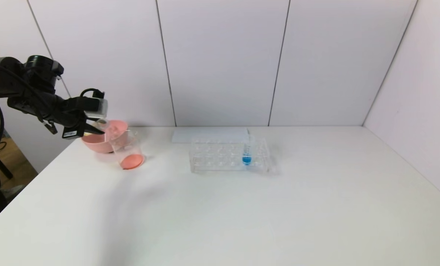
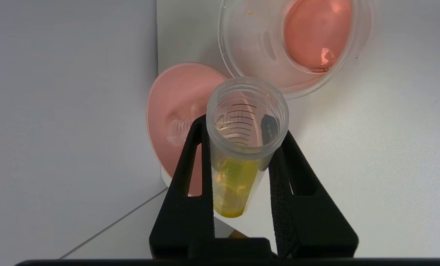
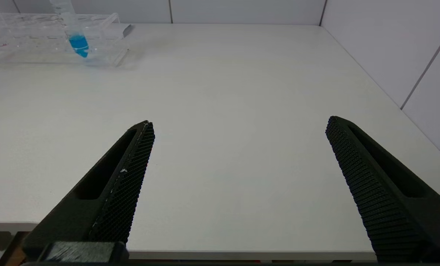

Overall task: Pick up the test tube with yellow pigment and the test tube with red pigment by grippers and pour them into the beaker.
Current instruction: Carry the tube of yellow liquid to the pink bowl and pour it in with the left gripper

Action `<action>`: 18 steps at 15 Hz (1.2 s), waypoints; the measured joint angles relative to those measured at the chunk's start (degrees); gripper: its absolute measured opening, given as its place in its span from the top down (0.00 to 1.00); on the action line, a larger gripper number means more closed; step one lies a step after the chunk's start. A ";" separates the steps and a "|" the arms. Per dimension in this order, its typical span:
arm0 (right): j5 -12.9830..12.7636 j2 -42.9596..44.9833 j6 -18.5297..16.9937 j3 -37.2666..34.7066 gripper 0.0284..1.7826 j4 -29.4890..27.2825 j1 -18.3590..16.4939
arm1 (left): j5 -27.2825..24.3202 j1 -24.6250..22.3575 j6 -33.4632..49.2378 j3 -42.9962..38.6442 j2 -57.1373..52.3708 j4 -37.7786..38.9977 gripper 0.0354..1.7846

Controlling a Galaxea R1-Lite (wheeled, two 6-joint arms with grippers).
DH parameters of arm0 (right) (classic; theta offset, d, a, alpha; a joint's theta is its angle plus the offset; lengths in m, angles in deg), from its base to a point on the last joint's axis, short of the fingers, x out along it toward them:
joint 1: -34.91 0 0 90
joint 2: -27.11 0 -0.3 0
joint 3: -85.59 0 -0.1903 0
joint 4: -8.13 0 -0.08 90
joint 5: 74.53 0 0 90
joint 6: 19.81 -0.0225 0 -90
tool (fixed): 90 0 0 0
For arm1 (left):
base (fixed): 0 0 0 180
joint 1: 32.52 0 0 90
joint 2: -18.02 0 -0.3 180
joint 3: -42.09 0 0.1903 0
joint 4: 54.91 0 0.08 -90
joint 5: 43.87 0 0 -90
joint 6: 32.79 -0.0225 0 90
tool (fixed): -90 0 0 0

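Note:
My left gripper (image 2: 244, 127) is shut on the test tube with yellow pigment (image 2: 234, 177), just below its open mouth. Yellow liquid sits in the tube's lower part. In the head view this gripper (image 1: 94, 129) hangs at the far left of the table, by the rim of the beaker (image 1: 126, 151). The beaker (image 2: 290, 44) holds a pool of orange-red liquid. A clear graduated tube (image 2: 179, 127) lies in the pink bowl (image 2: 172, 96); I cannot tell whether it is the test tube with red pigment. My right gripper (image 3: 238, 125) is open over the table's front edge, holding nothing.
The pink bowl (image 1: 102, 138) touches the beaker's far left side. A clear tube rack (image 1: 229, 155) stands mid-table with a blue-liquid tube (image 1: 246, 157) upright in it. A flat white sheet (image 1: 209, 135) lies behind the rack. Walls close the back and the right.

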 joint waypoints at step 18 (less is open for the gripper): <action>0.00 0.00 -0.02 0.02 0.05 0.00 0.00 | 11.63 3.80 -0.38 -0.15 0.30 0.60 0.77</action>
